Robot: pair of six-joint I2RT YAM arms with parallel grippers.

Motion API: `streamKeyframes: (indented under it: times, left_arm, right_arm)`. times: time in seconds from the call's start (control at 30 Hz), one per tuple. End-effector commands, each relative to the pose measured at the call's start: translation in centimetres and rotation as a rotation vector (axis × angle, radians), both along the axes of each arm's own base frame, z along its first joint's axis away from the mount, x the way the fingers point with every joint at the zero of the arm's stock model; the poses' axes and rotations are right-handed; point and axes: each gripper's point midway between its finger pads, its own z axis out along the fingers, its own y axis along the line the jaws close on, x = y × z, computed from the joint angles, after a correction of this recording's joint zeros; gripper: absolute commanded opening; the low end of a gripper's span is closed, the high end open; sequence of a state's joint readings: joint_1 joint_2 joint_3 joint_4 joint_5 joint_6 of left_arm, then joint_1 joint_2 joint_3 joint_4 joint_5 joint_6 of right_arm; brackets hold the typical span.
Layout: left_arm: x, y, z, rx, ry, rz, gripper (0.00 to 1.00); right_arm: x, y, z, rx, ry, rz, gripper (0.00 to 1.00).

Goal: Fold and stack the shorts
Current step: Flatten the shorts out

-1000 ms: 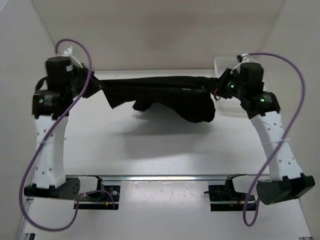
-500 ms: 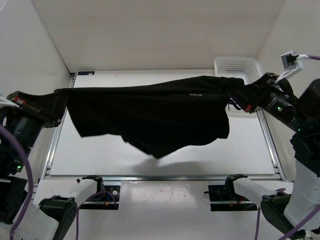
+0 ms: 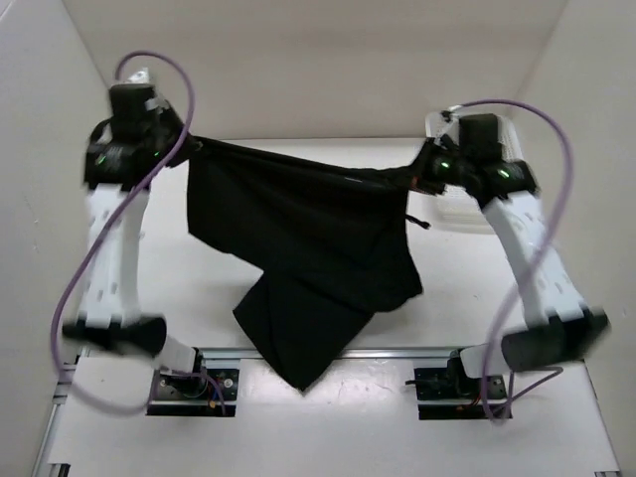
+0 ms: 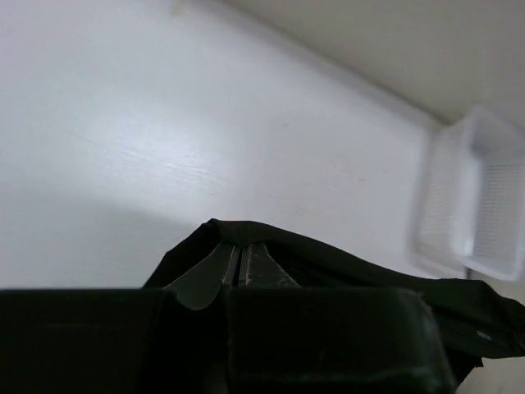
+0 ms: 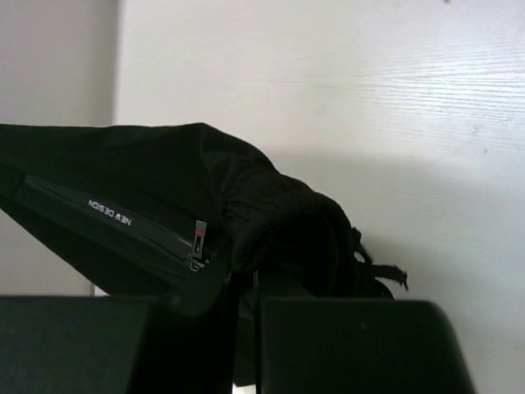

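Observation:
The black shorts (image 3: 308, 243) hang in the air, stretched between my two grippers, above the white table (image 3: 199, 298). My left gripper (image 3: 189, 149) is shut on the left top corner, and in the left wrist view its fingertips (image 4: 239, 261) press together with cloth (image 4: 344, 263) folded over them. My right gripper (image 3: 417, 174) is shut on the right top corner. The right wrist view shows the bunched waistband (image 5: 287, 217) over that gripper (image 5: 254, 279), beside a zip and a small pale label (image 5: 109, 210). One leg (image 3: 298, 348) dangles down to the table's near edge.
A white mesh basket (image 3: 459, 214) sits at the back right of the table, partly behind the right arm; it also shows in the left wrist view as the basket (image 4: 480, 197). Metal rails and arm bases (image 3: 189, 383) line the near edge. Walls close in on three sides.
Both arms have swung back over the far side of the table after stretching the shorts wide. The cloth now hangs lower and slacker, and one leg has dropped toward the near edge.

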State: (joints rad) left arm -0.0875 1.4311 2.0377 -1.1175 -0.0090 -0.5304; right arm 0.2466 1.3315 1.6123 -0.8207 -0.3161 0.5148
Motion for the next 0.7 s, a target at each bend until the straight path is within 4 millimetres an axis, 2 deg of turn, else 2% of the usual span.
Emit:
streamKeyframes:
  times: [0.0, 0.03, 0.07, 0.1, 0.13, 0.17, 0.2, 0.23, 0.27, 0.33, 0.37, 0.4, 0.43, 0.47, 0.5, 0.53, 0.57, 0.6, 0.63, 0.67]
  left_arm:
    - [7.6, 3.1, -7.3, 0.074, 0.141, 0.113, 0.1]
    - [9.5, 3.4, -7.7, 0.066, 0.137, 0.115, 0.1]
    - [11.3, 3.7, -8.9, 0.062, 0.16, 0.118, 0.12]
    - [13.0, 3.1, -10.5, 0.046, 0.197, 0.088, 0.29]
    - [16.1, 3.3, -16.4, 0.04, 0.323, 0.082, 0.72]
    - [18.0, 3.7, -14.9, 0.031, 0.277, 0.085, 0.82]
    - [18.9, 3.4, -16.4, 0.022, 0.31, 0.071, 0.88]
    - [19.2, 3.3, -20.7, 0.019, 0.423, 0.062, 0.91]
    - [19.7, 3.3, -20.3, 0.019, 0.408, 0.062, 0.92]
    - [19.1, 3.3, -21.5, 0.019, 0.44, 0.062, 0.92]
    - [18.5, 3.3, -21.7, 0.019, 0.426, 0.062, 0.92]
    - [18.0, 3.3, -21.4, 0.019, 0.409, 0.062, 0.92]
    - [17.3, 3.3, -20.9, 0.018, 0.397, 0.062, 0.92]
    - [16.2, 3.3, -19.3, 0.025, 0.367, 0.057, 0.92]
    - [14.8, 3.0, -20.8, 0.018, 0.419, 0.045, 0.91]
    - [13.7, 3.0, -21.3, 0.018, 0.447, 0.045, 0.89]
    - [12.4, 3.0, -20.1, 0.018, 0.432, 0.045, 0.87]
    - [10.3, 1.9, -22.5, 0.025, 0.504, 0.021, 0.87]
    - [9.1, 1.3, -23.0, 0.029, 0.526, 0.007, 0.86]
    - [7.7, 1.2, -22.4, 0.046, 0.519, 0.011, 0.84]
  right_arm:
    - [8.1, -0.4, -4.1, -0.039, 0.001, -0.099, 0.01]
    - [11.0, 0.6, -8.1, -0.044, 0.098, -0.089, 0.21]
    - [13.0, 0.6, -9.4, -0.05, 0.121, -0.098, 0.41]
    - [16.1, 1.3, -6.4, -0.021, 0.041, -0.104, 0.6]
    - [19.4, 2.0, -11.1, -0.026, 0.131, -0.09, 0.67]
    - [20.6, 2.9, -11.4, 0.013, 0.162, -0.079, 0.76]
    - [21.9, 3.5, -11.4, 0.039, 0.165, -0.071, 0.78]
    - [24.0, 4.0, -10.8, 0.073, 0.137, -0.056, 0.78]
    - [24.3, 4.0, -10.8, 0.074, 0.136, -0.056, 0.78]
    - [23.9, 3.6, -9.5, 0.06, 0.099, -0.063, 0.76]
    - [23.0, 3.4, -12.1, 0.011, 0.14, -0.068, 0.74]
    - [22.2, 3.0, -10.1, 0.01, 0.097, -0.082, 0.72]
    - [21.2, 3.0, -10.7, -0.01, 0.106, -0.079, 0.7]
    - [20.2, 2.8, -11.1, -0.014, 0.12, -0.079, 0.7]
    - [17.8, 2.0, -12.4, -0.043, 0.164, -0.085, 0.68]
    - [16.9, 1.3, -13.0, -0.072, 0.168, -0.104, 0.68]
    - [15.4, 1.1, -13.8, -0.091, 0.191, -0.109, 0.68]
    - [13.8, 0.4, -12.4, -0.103, 0.158, -0.12, 0.68]
    - [11.3, -0.6, -15.7, -0.147, 0.236, -0.128, 0.7]
    - [10.2, -1.2, -16.3, -0.164, 0.243, -0.142, 0.72]
